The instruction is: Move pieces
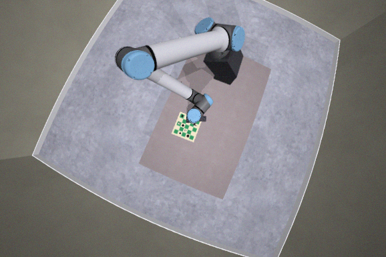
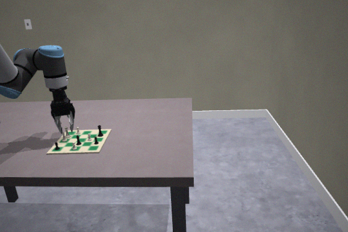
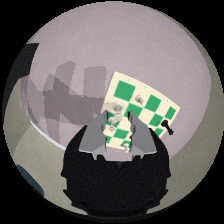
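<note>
A green and cream chessboard (image 2: 79,140) lies on the brown table; it also shows in the top view (image 1: 186,128) and the wrist view (image 3: 140,112). Several small white and black pieces stand upright on it. My gripper (image 2: 65,129) hangs straight down over the board's far left corner. Its fingers are a little apart and hold nothing. Two white pieces (image 2: 65,134) stand close together just below and between the fingertips. In the wrist view the gripper (image 3: 117,126) frames these white pieces (image 3: 117,114). The square labels are too small to read.
A tall black piece (image 2: 99,131) stands at the board's far right corner, and a black piece (image 2: 56,146) at the near left corner. Other pieces, such as a black one (image 2: 78,140) and a white one (image 2: 89,137), stand mid-board close to the gripper.
</note>
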